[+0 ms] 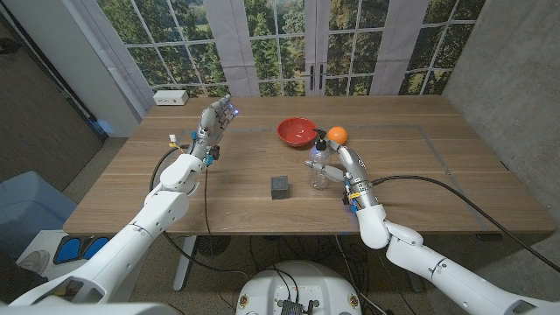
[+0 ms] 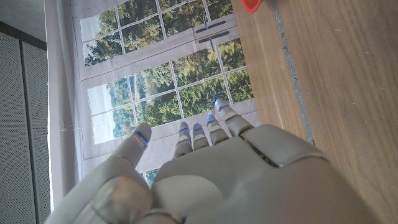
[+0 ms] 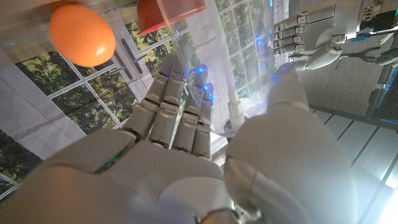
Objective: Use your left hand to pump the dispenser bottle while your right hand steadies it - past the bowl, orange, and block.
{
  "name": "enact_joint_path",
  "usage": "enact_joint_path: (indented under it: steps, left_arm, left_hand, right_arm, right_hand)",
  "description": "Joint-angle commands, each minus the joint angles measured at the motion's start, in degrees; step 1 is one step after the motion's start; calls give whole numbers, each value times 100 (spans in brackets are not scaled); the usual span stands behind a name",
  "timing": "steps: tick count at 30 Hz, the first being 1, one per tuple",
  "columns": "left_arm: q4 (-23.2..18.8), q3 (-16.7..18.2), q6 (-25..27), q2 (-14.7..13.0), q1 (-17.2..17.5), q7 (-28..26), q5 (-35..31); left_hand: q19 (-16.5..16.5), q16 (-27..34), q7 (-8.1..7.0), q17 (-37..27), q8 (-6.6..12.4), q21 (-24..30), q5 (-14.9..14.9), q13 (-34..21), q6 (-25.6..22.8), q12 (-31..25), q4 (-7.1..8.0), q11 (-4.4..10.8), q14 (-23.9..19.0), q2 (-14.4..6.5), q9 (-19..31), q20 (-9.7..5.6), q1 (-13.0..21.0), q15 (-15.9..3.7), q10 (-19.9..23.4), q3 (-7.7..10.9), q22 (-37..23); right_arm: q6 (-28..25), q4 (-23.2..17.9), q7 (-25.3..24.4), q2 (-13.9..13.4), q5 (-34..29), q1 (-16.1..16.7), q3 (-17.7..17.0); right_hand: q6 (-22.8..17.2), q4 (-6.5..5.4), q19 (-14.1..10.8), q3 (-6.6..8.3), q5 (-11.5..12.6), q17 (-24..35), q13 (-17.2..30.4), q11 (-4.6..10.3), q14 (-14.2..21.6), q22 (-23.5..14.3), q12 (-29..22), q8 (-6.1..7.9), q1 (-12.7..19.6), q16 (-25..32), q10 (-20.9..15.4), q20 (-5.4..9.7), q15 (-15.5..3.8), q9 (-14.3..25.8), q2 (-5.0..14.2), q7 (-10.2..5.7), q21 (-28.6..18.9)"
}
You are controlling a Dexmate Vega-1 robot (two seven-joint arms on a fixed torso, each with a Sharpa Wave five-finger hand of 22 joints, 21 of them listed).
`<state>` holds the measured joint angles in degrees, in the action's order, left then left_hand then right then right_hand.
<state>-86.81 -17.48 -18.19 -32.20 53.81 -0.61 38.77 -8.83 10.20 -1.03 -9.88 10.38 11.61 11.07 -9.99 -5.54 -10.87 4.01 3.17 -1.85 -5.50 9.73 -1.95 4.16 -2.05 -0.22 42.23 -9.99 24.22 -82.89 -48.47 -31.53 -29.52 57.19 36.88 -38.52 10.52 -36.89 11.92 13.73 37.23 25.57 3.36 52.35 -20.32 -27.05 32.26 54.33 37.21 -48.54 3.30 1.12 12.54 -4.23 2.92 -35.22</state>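
Right hand (image 1: 337, 166) wraps the clear bottle (image 1: 320, 172) mid-counter, probably a firm hold. Left hand (image 1: 213, 119) raised, fingers apart, empty. Bottle's light, slick plastic: press the pump top.

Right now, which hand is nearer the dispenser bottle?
Right. The right hand wraps around the dispenser bottle; the left hand is raised well off to its left side.
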Motion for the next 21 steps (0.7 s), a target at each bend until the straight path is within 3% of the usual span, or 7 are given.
enact_joint_path:
  steps: [1, 2, 4, 6, 17, 19, 21]
  left_arm:
    - [-48, 1, -97, 24, 54, -23, -28]
    - [-40, 2, -102, 33, 53, 5, 0]
    - [-70, -9, -94, 15, 59, -26, -49]
    - [-63, -9, -98, 34, 58, -4, -14]
    - [-209, 9, -171, 43, 186, -155, -100]
    - [-237, 7, -145, 36, 203, -181, -104]
    - [-246, 3, -145, 38, 209, -188, -113]
  left_hand:
    - [-42, 2, -20, 6, 2, 1, 31, -13, -25, -7, -9, 25, -50, -359, 17, -162, -57, -179, 20, 34, -13]
    - [-40, 1, -18, 6, 1, 1, 31, -13, -25, -7, -10, 20, -49, -359, 17, -161, -57, -181, 22, 35, -13]
    - [-39, 1, -21, 6, 1, 0, 31, -13, -25, -6, -12, 22, -50, -359, 17, -161, -58, -179, 18, 37, -13]
    - [-40, 1, -22, 6, 0, -1, 31, -13, -23, -6, -13, 17, -49, -358, 17, -159, -58, -182, 19, 38, -13]
    - [-42, 1, -22, 7, 1, -2, 31, -13, -28, -5, -19, 27, -53, -357, 18, -162, -60, -185, 22, 46, -13]
    - [-44, 1, -26, 7, 1, -2, 32, -13, -29, -7, -20, 19, -54, -358, 18, -160, -59, -184, 27, 49, -13]
    - [-46, 1, -26, 7, 0, -1, 32, -13, -28, -7, -21, 20, -55, -360, 18, -159, -59, -180, 27, 51, -13]
  right_arm:
    - [73, -194, -100, -67, 100, 157, -123]
    - [115, -88, -374, -7, -99, 132, -110]
    - [130, -213, -179, -71, 57, 169, -145]
    - [161, -139, -434, -28, -144, 155, -150]
    - [293, -318, -190, -164, 129, 257, -411]
    - [421, -400, 175, -220, 591, 291, -479]
    - [318, -381, -46, -214, 258, 281, -520]
  right_hand:
    - [-1139, -199, -92, 259, 2, 112, 47, 746, 853, 3, 31, 20, 1246, -64, -723, 562, -1439, 52, 1243, -1165, -87]
    - [-1133, -201, -99, 258, 5, 119, 53, 746, 850, 6, 37, 22, 1251, -70, -714, 544, -1441, 60, 1245, -1166, -99]
    - [-1126, -204, -100, 256, 11, 132, 64, 749, 845, 10, 39, 25, 1259, -80, -712, 539, -1442, 73, 1245, -1171, -114]
    - [-1124, -217, -67, 247, 25, 176, 97, 748, 850, 19, 34, 43, 1275, -99, -732, 646, -1445, 110, 1255, -1172, -146]
    - [-1120, -269, 147, 186, 59, 330, 205, 763, 882, 43, 37, 90, 1279, -145, -763, 841, -1443, 207, 1248, -1203, -209]
    - [-1124, -275, 178, 179, 65, 347, 218, 765, 886, 47, 38, 92, 1280, -152, -765, 847, -1445, 210, 1249, -1200, -214]
    - [-1120, -279, 194, 171, 69, 362, 228, 765, 885, 51, 41, 94, 1281, -160, -764, 848, -1444, 217, 1247, -1202, -223]
